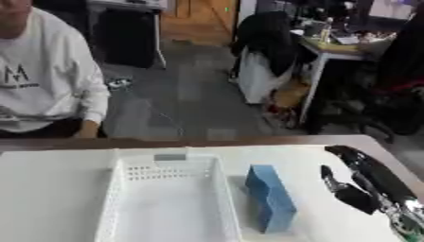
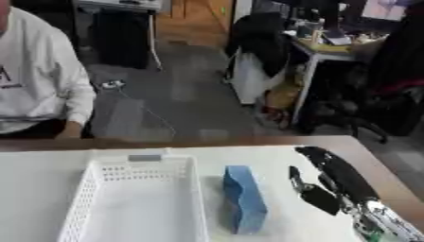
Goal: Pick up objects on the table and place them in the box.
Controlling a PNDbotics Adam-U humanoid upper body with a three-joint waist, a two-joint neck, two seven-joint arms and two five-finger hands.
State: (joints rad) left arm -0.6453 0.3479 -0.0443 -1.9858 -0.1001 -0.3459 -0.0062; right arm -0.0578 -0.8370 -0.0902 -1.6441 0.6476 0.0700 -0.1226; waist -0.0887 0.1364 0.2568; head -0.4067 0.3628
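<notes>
A blue block (image 1: 270, 197) stands on edge on the white table (image 1: 49, 189), just right of the white perforated basket (image 1: 170, 170). Nothing shows inside the basket. My right hand (image 1: 368, 182) hovers to the right of the blue block, a short gap away, with straight fingers pointing away from me and the thumb spread toward the block. It is open and holds nothing. My left hand shows in neither view.
A person in a white sweatshirt (image 1: 41, 75) sits at the table's far left edge, not touching anything. Beyond the table are chairs (image 1: 265, 52) and a cluttered desk (image 1: 340, 45). The table's right edge lies close to my right arm.
</notes>
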